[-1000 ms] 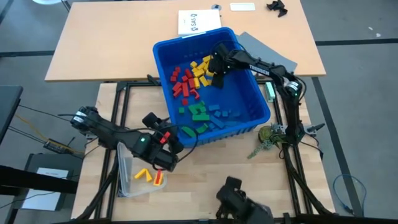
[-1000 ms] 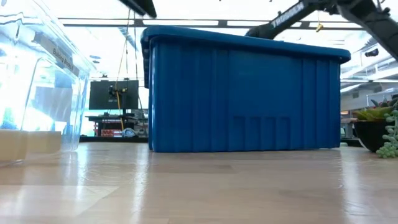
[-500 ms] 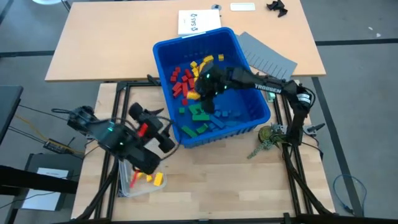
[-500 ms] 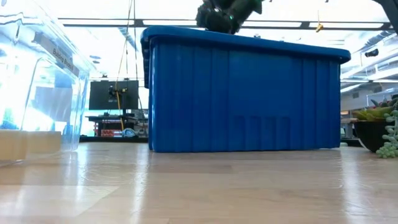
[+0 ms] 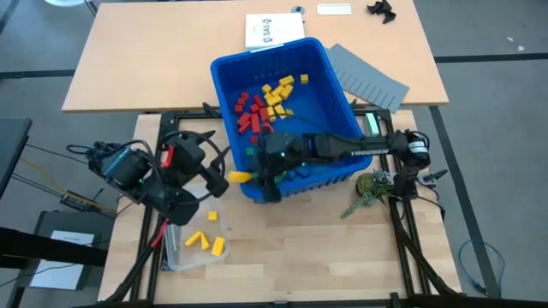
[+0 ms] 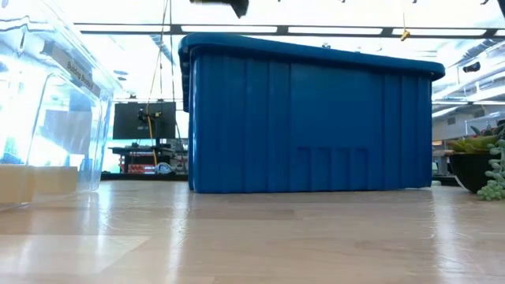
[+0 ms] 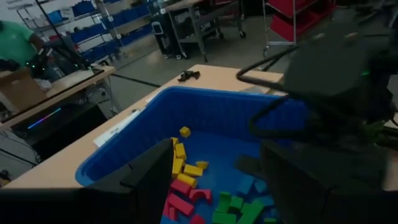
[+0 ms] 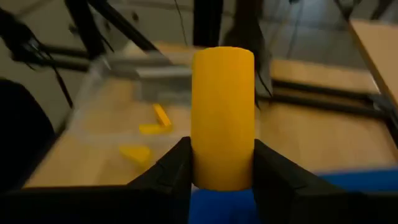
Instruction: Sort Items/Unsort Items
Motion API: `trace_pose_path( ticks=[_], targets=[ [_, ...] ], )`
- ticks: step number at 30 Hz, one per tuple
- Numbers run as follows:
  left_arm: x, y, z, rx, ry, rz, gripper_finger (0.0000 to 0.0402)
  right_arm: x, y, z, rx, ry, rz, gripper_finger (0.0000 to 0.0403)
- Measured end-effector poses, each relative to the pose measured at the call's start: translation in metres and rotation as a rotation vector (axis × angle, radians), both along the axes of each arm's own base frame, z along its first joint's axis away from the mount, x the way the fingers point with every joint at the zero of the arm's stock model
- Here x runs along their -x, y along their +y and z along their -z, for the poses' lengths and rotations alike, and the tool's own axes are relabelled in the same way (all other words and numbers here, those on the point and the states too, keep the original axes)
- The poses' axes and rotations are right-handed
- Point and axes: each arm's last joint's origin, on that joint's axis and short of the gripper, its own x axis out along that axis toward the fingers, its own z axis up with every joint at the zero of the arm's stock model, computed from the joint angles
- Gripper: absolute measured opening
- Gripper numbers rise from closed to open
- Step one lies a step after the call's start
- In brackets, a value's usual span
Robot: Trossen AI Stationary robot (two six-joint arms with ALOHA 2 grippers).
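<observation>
Right hand (image 8: 222,165) clenched on a yellow block (image 8: 222,115) at the blue bin (image 5: 342,103) edge — left hand (image 7: 214,186) released.

The blue bin (image 5: 336,103) stands high-walled in the middle of the table, and the right arm (image 5: 360,147) lies across its near rim, blocking that side. Its far half is open from above, with loose blocks (image 5: 261,107) on the floor. Between the bin and the clear tub (image 5: 175,248) the wooden tabletop (image 5: 291,248) lies bare, but the left arm (image 5: 145,175) crowds the tub's far edge.
</observation>
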Motion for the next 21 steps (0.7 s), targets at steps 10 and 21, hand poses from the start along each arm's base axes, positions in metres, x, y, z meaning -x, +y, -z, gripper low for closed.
trace_pose_path(
  ticks=[10, 21],
  targets=[
    [-0.002, -0.001, 0.002, -0.018, -0.007, -0.016, 0.0248, -0.008, 0.043, 0.001, -0.053, -0.245, -0.036, 0.0125],
    [-0.002, 0.0, 0.002, -0.018, -0.01, -0.02, 0.0248, -0.023, 0.073, 0.042, -0.008, -0.261, -0.008, 0.0125]
  ],
)
